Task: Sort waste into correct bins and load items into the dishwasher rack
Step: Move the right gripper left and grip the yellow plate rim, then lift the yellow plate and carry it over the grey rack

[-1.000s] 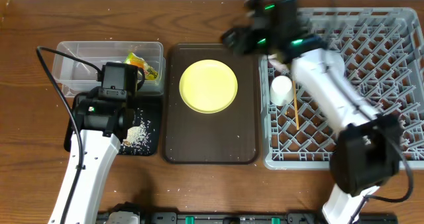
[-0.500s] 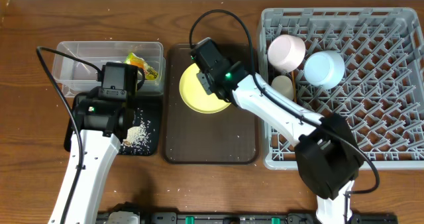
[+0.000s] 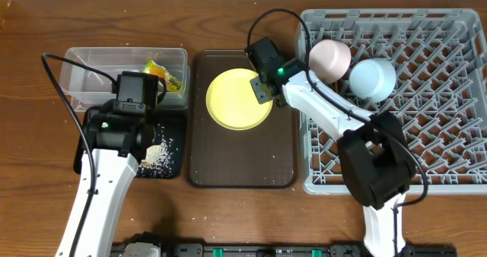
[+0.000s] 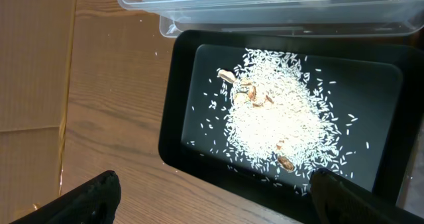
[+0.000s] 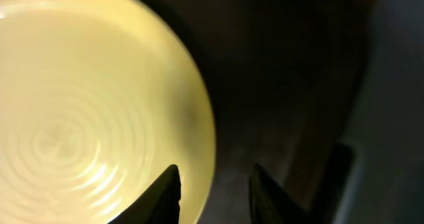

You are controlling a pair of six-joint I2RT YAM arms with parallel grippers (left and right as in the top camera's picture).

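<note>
The left gripper [image 4: 215, 201] hung over the left end of the table with its fingers spread wide and nothing between them. Right beneath it sat the glossy black tray [image 4: 179, 118], holding a loose heap of white rice grains [image 4: 278, 118] with a few brownish scraps [image 4: 252, 95] mixed in. The clear plastic tub [image 3: 91, 63] stood just beyond the black tray, their edges touching or very nearly so, and the yellow-green-orange snack wrapper [image 3: 163, 74] lay in the tub's right end.

In the middle of the table was the dark brown serving tray [image 3: 240, 162], and the yellow plate [image 3: 236, 101] lay flat in its far half. The right gripper [image 5: 218, 194] was down at the plate's right rim. Its fingers stood part-way apart, one over the plate's inner face and the other over the bare brown tray, so the rim ran between them. Neither finger could be seen pressing on the plate, and it had hold of nothing.

The grey dishwasher rack [image 3: 441, 135] filled the right end of the table. In its far left corner the pale pink bowl [image 3: 329, 58] sat upside down among the pegs, and the light blue bowl [image 3: 373, 78] sat just to its right, the two touching or nearly so.
</note>
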